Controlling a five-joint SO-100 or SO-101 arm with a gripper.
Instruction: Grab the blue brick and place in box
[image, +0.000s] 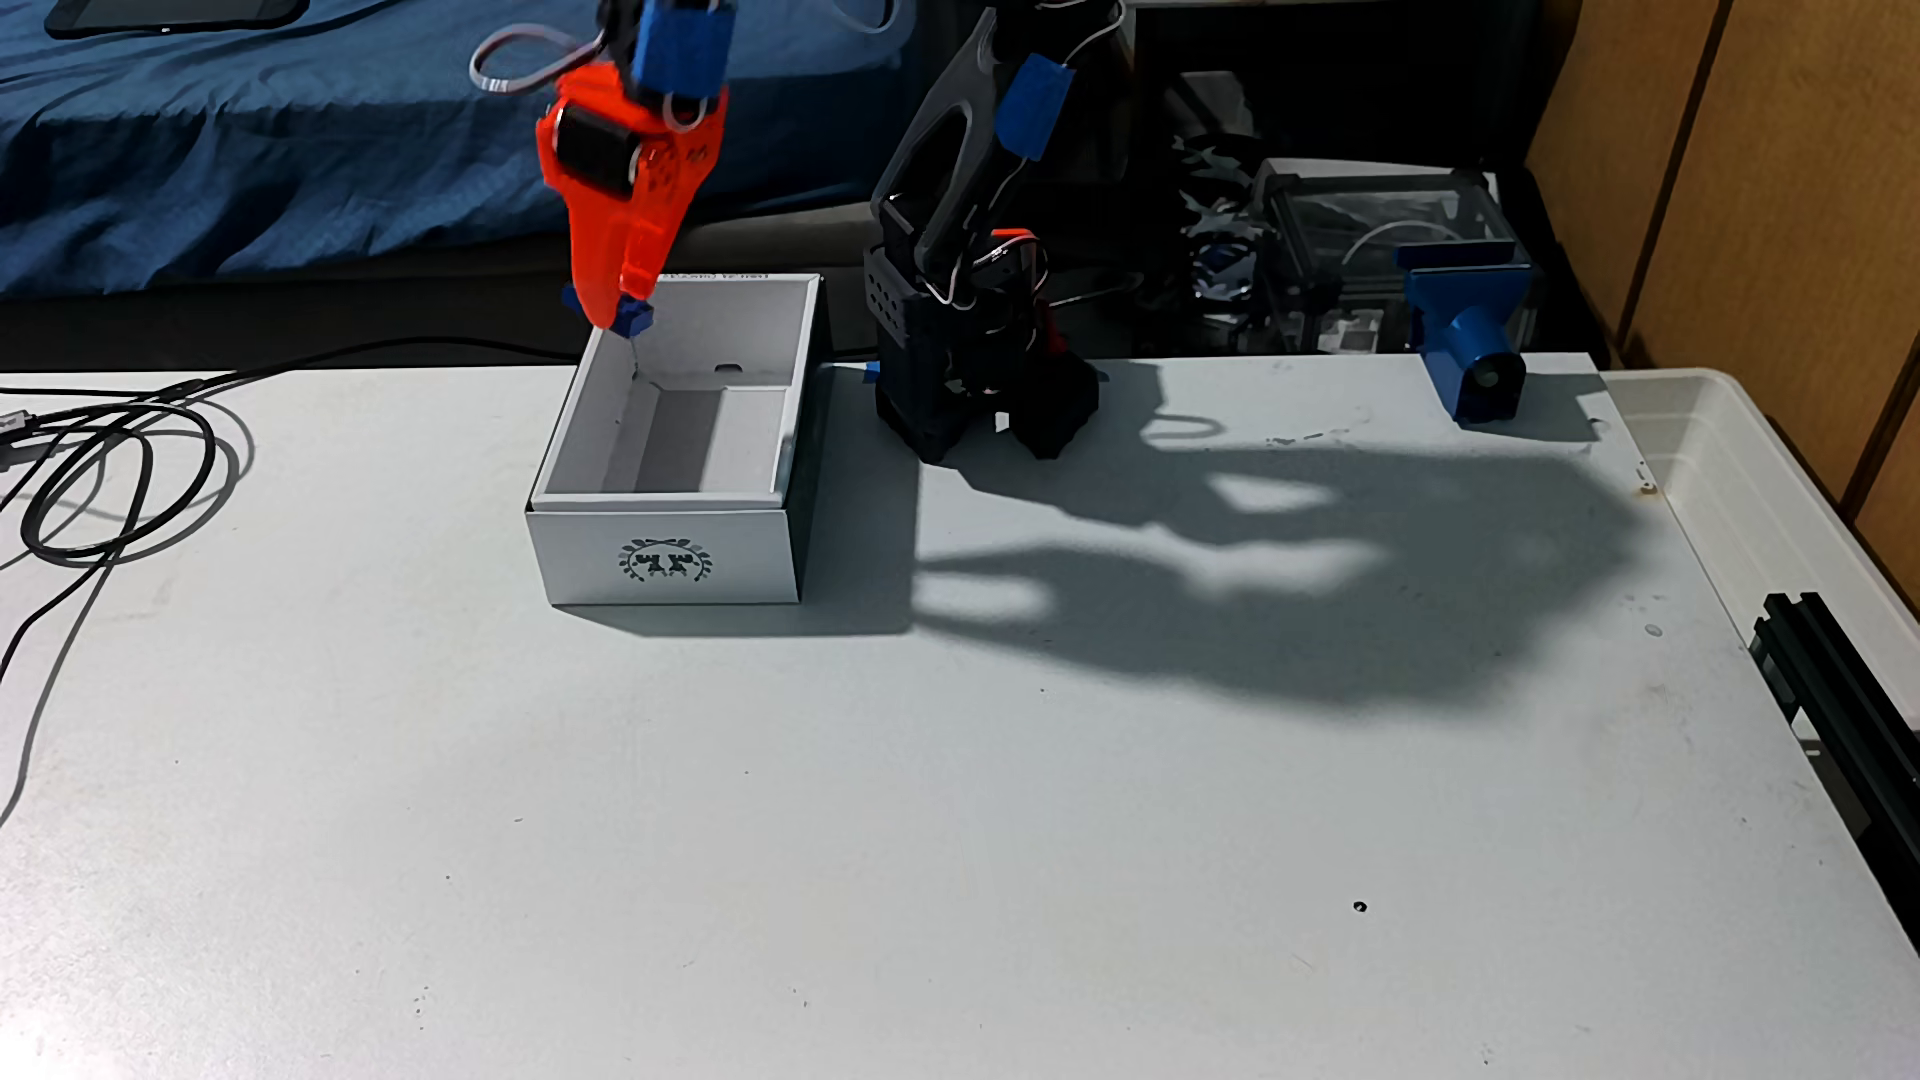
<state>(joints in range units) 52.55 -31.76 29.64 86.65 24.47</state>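
My orange gripper (613, 309) points down over the far left corner of the box (665, 556), a white cardboard box with a dark laurel emblem on its near wall. The fingers are shut on the blue brick (632, 320), a small bright-blue piece that peeks out on both sides of the orange fingertips, just above the box's rim. The inside of the box shows bare white walls and a grey floor.
The arm's black base (966, 374) stands right of the box. A blue cylindrical mount (1475, 332) sits at the far right. Black cables (114, 478) loop at the left edge. A translucent tub (1787, 488) and a black rail (1839, 706) flank the right side.
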